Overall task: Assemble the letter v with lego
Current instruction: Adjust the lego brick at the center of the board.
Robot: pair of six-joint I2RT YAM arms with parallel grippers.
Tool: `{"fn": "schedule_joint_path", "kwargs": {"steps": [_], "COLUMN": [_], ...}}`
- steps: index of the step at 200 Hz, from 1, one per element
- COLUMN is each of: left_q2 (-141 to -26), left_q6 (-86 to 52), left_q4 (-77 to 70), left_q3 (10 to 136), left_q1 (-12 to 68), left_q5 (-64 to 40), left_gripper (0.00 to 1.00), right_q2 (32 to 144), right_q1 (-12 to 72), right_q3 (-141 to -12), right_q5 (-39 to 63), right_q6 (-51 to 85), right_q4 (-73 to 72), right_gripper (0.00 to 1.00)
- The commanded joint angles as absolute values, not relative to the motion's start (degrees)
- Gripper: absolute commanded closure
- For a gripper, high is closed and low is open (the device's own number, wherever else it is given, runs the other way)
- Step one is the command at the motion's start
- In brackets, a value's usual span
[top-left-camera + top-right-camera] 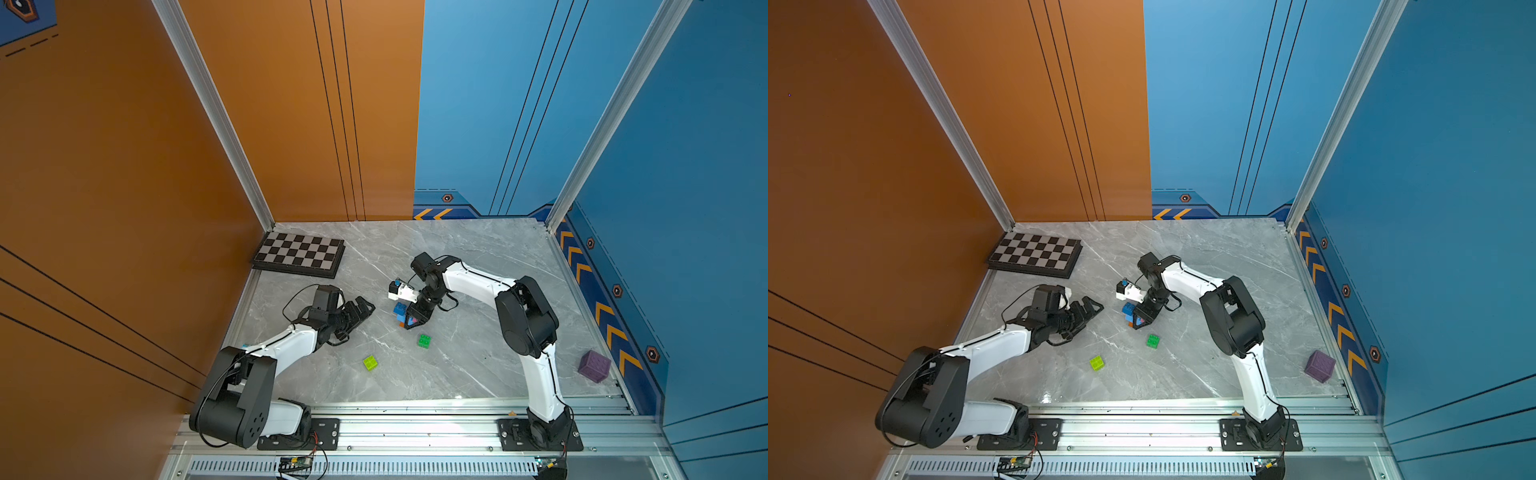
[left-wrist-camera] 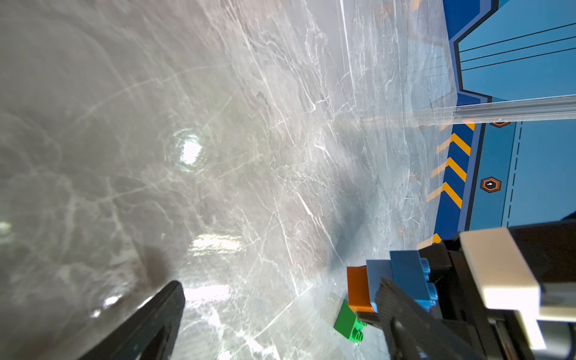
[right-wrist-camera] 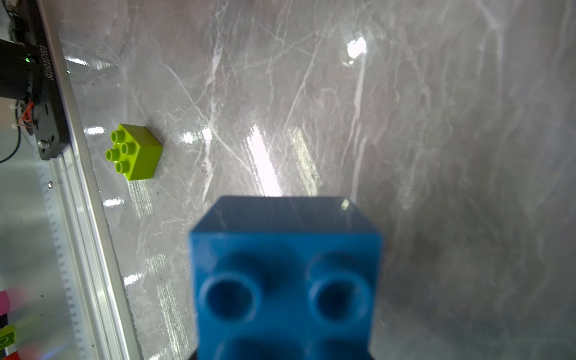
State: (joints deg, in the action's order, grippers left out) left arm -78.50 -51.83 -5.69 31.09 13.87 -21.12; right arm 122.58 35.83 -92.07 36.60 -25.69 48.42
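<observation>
A lego stack sits in my right gripper (image 1: 409,322), which is shut on it near the table's middle. The stack shows a dark-blue brick (image 1: 400,309), an orange end (image 1: 401,324) and a pink brick (image 1: 412,321) between the fingers. In the left wrist view it reads orange (image 2: 358,290), light blue (image 2: 378,274), then blue (image 2: 408,274). The blue brick (image 3: 286,265) fills the lower middle of the right wrist view and hides the jaws. My left gripper (image 1: 365,309) stands open and empty, just left of the stack. A green brick (image 1: 424,340) and a lime brick (image 1: 370,362) lie loose nearer the front.
A folded chessboard (image 1: 299,254) lies at the back left corner. A large purple studded cube (image 1: 594,365) stands by the right wall. The metal rail (image 1: 415,428) with both arm bases runs along the front edge.
</observation>
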Motion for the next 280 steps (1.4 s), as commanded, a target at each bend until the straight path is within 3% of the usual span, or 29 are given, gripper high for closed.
{"fn": "schedule_joint_path", "kwargs": {"steps": [1, 89, 103, 134, 280], "left_q2": [-78.7, -79.2, -79.3, -79.6, -80.1], "left_q6": [-50.5, -50.3, -50.3, -50.3, -50.3], "left_q4": [-4.6, -4.5, -4.6, -4.5, -4.6], "left_q3": [30.7, 30.7, 30.8, 30.9, 30.9], "left_q1": [13.3, 13.3, 13.3, 13.3, 13.2], "left_q5": [-22.6, -22.7, -22.8, -22.9, -23.2], "left_gripper": [0.01, 0.01, 0.01, 0.01, 0.01], "right_q2": [123.3, 126.2, 126.3, 126.1, 126.4], "right_q1": [35.5, 35.0, 34.8, 34.4, 33.5], "right_q3": [-91.3, -93.4, -93.7, -94.5, -99.1], "right_q5": [41.4, 32.0, 31.3, 29.5, 22.2], "right_q6": [-23.2, -22.7, -22.8, -23.0, -25.9], "right_q4": [49.1, 51.9, 52.3, 52.7, 57.9], "right_gripper": [0.66, 0.59, 0.5, 0.44, 0.32]}}
